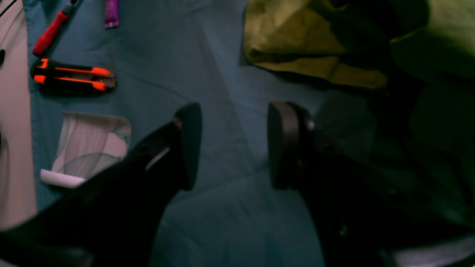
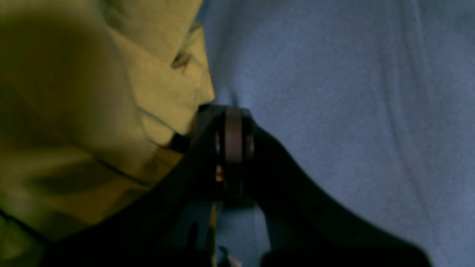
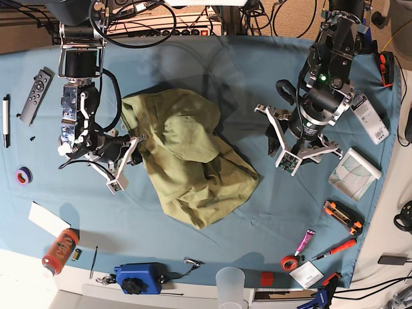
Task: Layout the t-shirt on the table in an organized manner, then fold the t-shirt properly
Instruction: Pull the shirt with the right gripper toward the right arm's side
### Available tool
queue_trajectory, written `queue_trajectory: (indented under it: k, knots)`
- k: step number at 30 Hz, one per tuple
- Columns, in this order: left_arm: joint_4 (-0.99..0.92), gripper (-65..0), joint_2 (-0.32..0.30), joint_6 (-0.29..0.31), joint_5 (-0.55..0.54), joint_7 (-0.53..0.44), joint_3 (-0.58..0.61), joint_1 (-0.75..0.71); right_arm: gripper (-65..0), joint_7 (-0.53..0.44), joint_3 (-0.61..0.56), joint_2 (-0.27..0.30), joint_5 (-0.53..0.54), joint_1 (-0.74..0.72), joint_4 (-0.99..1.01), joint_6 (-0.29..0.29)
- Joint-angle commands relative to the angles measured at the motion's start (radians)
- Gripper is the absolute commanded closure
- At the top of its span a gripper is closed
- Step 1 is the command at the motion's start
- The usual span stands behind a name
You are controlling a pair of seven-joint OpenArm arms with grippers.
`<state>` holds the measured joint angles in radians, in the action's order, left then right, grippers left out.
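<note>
The olive-green t-shirt (image 3: 187,158) lies crumpled in a heap in the middle of the blue-covered table (image 3: 212,71). My right gripper (image 3: 131,147) is at the heap's left edge. In the right wrist view its pads are pressed together, so the right gripper (image 2: 232,111) is shut, with the t-shirt (image 2: 111,92) bunched against the outer side of one finger. No fabric shows between the pads. My left gripper (image 1: 233,144) stands open above bare table cloth (image 1: 222,74), apart from the t-shirt (image 1: 293,40) ahead of it. In the base view the left gripper (image 3: 282,149) sits right of the heap.
Near the left gripper lie an orange-black box cutter (image 1: 72,74), a red screwdriver (image 1: 50,33), a purple tube (image 1: 111,13) and a plastic packet (image 1: 92,144). A remote (image 3: 35,87), tape roll (image 3: 24,175), red can (image 3: 59,250), blue device (image 3: 135,278) and cup (image 3: 230,283) line the edges.
</note>
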<state>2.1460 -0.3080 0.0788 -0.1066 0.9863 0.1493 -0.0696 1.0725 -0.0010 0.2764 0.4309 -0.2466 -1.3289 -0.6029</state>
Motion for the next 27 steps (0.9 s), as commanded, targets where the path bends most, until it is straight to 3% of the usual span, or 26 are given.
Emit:
queue_trajectory:
  k: [1,8,11,16,20,23,27]
  knots:
    - [0.019,-29.4,-0.005,-0.004,0.000,-0.029,-0.003,0.011,0.0,-0.001,0.014,0.009,-0.005,-0.020,-0.013,-0.002]
    - [0.019,-29.4,-0.005,-0.004,-0.002,-0.032,-0.003,0.011,0.0,-0.017,0.207,0.010,0.045,-0.033,-0.059,-0.011]
    - [0.019,-29.4,-0.005,-0.004,-0.003,-0.040,-0.003,0.011,0.0,0.021,0.293,0.010,0.165,-0.033,-0.103,-0.088]
    - [0.019,-29.4,-0.005,-0.004,-0.003,-0.043,-0.003,0.011,0.0,0.193,0.327,0.018,0.383,-0.033,-0.137,-0.095]
    - [0.019,-29.4,-0.005,-0.004,-0.003,-0.043,-0.003,0.009,-25.0,0.236,0.327,0.017,0.441,-0.031,-0.137,-0.095]
    - [0.019,-29.4,-0.005,-0.004,-0.004,-0.043,-0.003,-0.001,-26.9,0.206,0.317,0.017,0.431,-0.032,-0.136,-0.095]
    - [0.019,-29.4,-0.005,-0.004,-0.033,-0.045,-0.003,-0.002,-26.9,0.131,0.219,0.017,0.328,-0.032,-0.135,-0.095]
